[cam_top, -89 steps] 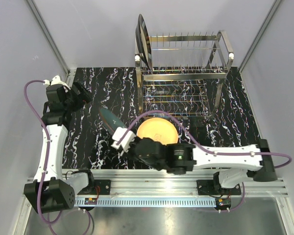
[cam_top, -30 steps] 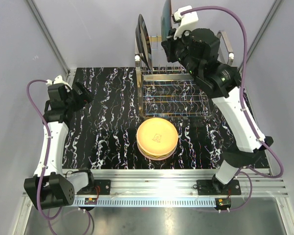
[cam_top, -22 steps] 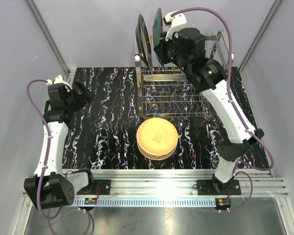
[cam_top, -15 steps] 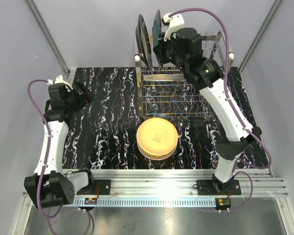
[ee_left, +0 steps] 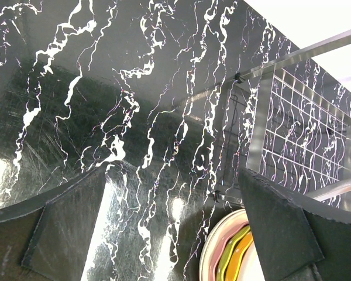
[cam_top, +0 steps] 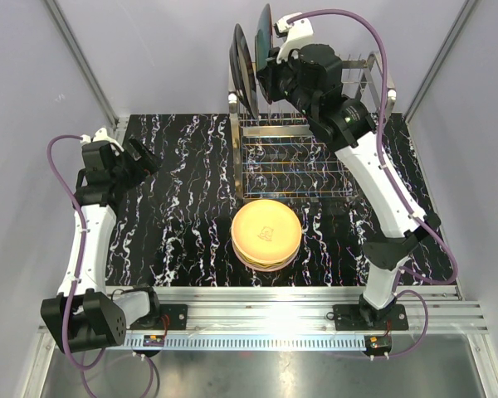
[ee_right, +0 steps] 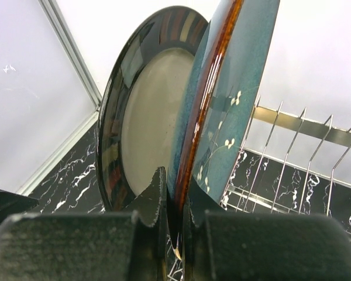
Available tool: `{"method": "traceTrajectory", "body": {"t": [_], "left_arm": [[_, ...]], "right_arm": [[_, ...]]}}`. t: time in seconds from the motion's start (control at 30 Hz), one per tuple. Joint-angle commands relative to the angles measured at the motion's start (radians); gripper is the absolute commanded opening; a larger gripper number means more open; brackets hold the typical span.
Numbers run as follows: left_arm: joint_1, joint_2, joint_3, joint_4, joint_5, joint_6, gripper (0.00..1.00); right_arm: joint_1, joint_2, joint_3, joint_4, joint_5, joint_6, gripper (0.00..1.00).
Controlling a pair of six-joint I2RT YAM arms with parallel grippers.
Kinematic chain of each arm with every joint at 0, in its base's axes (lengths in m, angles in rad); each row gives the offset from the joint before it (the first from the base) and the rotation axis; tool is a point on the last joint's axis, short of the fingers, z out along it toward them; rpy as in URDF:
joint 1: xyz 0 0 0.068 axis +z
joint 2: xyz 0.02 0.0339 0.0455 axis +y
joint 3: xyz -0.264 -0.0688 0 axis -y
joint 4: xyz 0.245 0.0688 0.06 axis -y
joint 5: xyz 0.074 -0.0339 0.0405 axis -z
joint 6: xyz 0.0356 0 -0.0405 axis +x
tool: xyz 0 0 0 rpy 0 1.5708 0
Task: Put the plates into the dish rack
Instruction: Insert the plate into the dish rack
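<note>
Change: my right arm has gone from low beside the stack of plates to the left end of the dish rack, carrying the blue-green plate; over the last half second it has hardly shifted.
Right end effector: clamped on the lower rim of the blue-green plate.
Left end effector: fingers apart with nothing between them, hanging over the left side of the worktop, well apart from the rack.
Plate position: on edge, nearly upright, just beside the dark plate that already stands in the rack. I cannot tell whether the two touch, or whether the lower rim sits between the tines.
Plate look: teal glaze, glossy orange-brown rim, small white sprigs.
Step in hand: I judge I am seating the second plate.
Next move: lower it straight into the slot, keep it parallel to the dark plate, then release and back away.
Remaining: the stack, an orange plate on top, waits near the front.
</note>
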Motion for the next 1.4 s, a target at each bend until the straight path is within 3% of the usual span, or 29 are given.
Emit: {"method": "traceTrajectory", "body": {"t": [0.0, 0.87, 1.37], "left_arm": [[0.003, 0.004, 0.030, 0.048, 0.031, -0.004, 0.99], [0.003, 0.007, 0.030, 0.046, 0.045, -0.009, 0.99], [0.003, 0.008, 0.028, 0.048, 0.051, -0.010, 0.99]], "right_arm": [[0.001, -0.041, 0.048, 0.281, 0.016, -0.007, 0.00], [0.004, -0.098, -0.208, 0.370, 0.054, 0.027, 0.00], [0.004, -0.128, -0.203, 0.335, 0.054, 0.006, 0.01]]}}
